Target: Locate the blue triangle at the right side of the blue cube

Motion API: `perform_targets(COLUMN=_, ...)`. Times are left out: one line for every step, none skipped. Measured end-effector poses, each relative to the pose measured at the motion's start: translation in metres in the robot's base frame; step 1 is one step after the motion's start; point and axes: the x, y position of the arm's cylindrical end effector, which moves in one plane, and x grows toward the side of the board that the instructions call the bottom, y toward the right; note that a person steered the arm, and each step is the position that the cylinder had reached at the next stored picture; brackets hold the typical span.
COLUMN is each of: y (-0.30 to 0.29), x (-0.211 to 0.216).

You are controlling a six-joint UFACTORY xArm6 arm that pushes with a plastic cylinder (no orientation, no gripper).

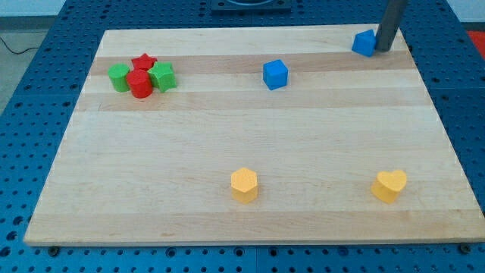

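Observation:
The blue cube (276, 74) sits on the wooden board (250, 136) a little right of centre near the view's top. The blue triangle (364, 43) lies at the board's top right, well right of the cube and slightly higher. My rod comes down from the view's top edge; my tip (384, 49) rests just to the right of the blue triangle, touching or nearly touching its right side.
At the view's top left is a tight cluster: a red star (144, 61), a red cylinder (139, 84), a green block (118, 77) and another green block (162, 76). A yellow hexagon (244, 184) and a yellow heart (389, 186) lie near the view's bottom.

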Motion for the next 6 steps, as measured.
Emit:
perform_targets(y=-0.044, x=0.014)
perform_targets(y=-0.02, x=0.014)
perform_targets(y=0.035, x=0.012)
perform_targets(y=0.055, x=-0.026)
perform_targets(y=0.045, x=-0.063)
perform_targets(y=-0.011, x=-0.034)
